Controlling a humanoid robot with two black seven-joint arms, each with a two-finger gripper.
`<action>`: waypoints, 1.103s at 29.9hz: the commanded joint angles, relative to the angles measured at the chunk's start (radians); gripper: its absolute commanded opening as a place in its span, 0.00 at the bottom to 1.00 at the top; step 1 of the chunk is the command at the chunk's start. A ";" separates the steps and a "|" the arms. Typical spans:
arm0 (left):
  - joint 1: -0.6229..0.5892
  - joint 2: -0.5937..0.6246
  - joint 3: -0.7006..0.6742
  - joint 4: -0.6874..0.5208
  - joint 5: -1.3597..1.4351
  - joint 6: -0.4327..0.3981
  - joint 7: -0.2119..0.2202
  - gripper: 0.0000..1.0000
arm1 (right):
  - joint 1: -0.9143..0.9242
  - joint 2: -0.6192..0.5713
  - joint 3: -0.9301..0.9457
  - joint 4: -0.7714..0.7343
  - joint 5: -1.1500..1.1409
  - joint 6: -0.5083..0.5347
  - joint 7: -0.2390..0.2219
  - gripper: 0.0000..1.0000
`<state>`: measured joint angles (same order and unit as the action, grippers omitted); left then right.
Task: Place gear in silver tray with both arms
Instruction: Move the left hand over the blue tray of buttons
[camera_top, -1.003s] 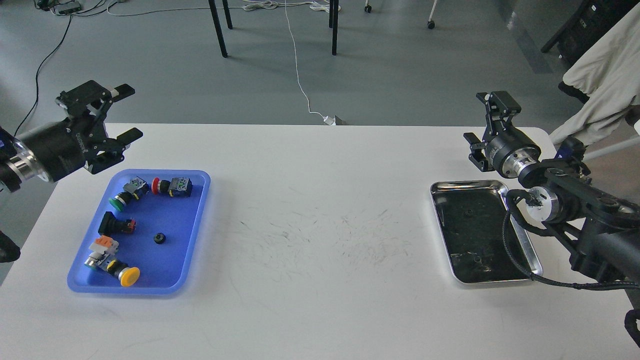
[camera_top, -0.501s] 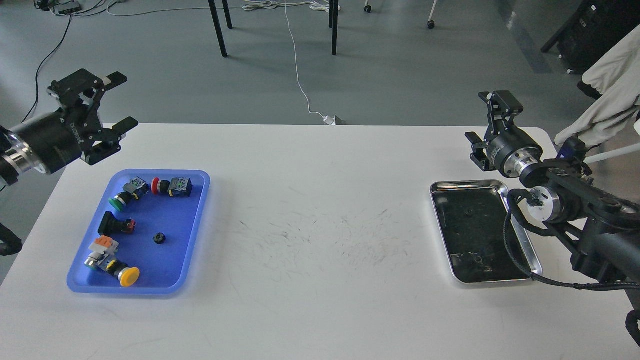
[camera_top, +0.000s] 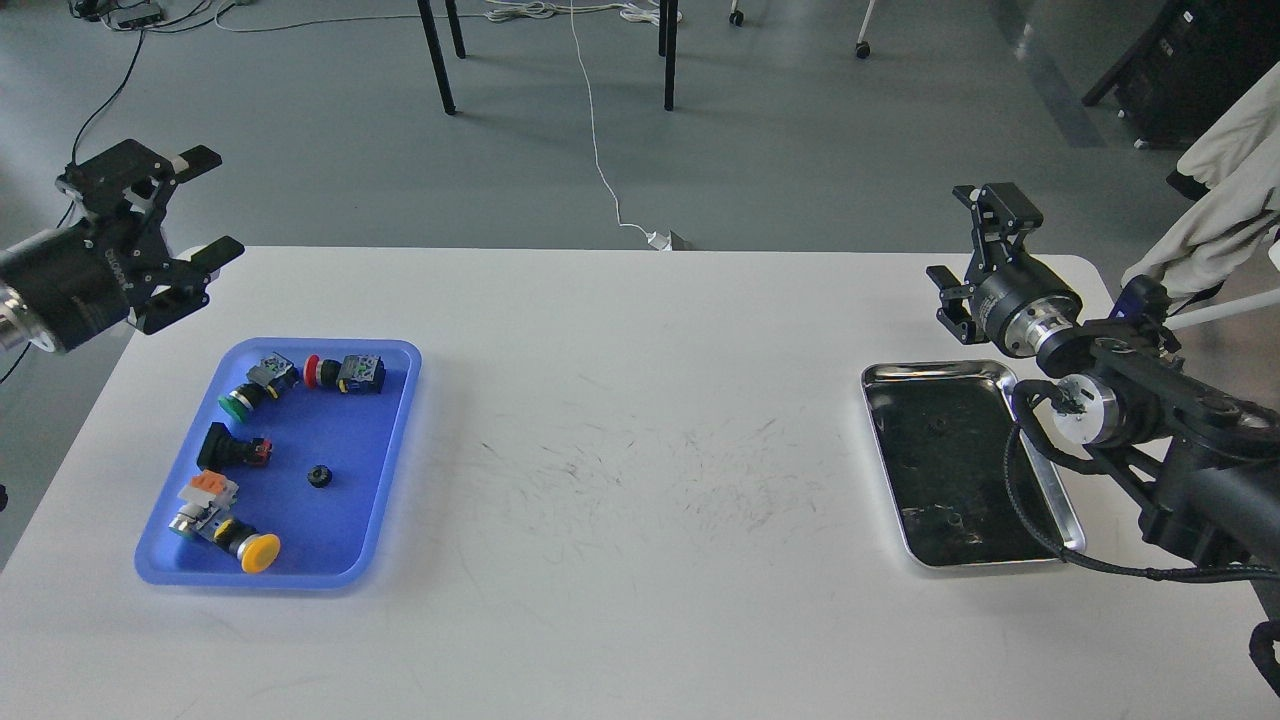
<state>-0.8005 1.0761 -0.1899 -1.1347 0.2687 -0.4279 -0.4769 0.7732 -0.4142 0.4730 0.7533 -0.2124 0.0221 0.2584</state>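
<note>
The left gripper (camera_top: 205, 205) has drawn back toward the table's far left corner, farther from the blue tray (camera_top: 395, 450) than a second ago; its jaws stand wide and empty. The right gripper (camera_top: 975, 240) has stayed beside the far edge of the silver tray (camera_top: 1055, 500), jaws apart, holding nothing. The gear (camera_top: 319, 477) lies untouched in the blue tray, near the table's left edge. I judge the pick is not started; the left arm moves away from it.
</note>
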 joint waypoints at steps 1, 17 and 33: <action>0.010 0.005 0.012 -0.005 0.001 0.001 0.000 0.99 | 0.000 -0.009 -0.001 0.000 0.001 0.001 0.001 0.99; -0.005 0.082 0.043 -0.131 0.434 0.043 -0.012 0.99 | -0.002 -0.011 -0.004 0.000 -0.001 0.002 0.002 0.99; -0.008 0.084 0.055 -0.145 0.572 0.057 -0.012 0.99 | -0.009 -0.009 -0.005 -0.002 -0.002 0.002 0.002 0.99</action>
<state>-0.7951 1.1581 -0.1381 -1.2789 0.7754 -0.3647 -0.4888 0.7662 -0.4246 0.4673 0.7501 -0.2138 0.0245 0.2608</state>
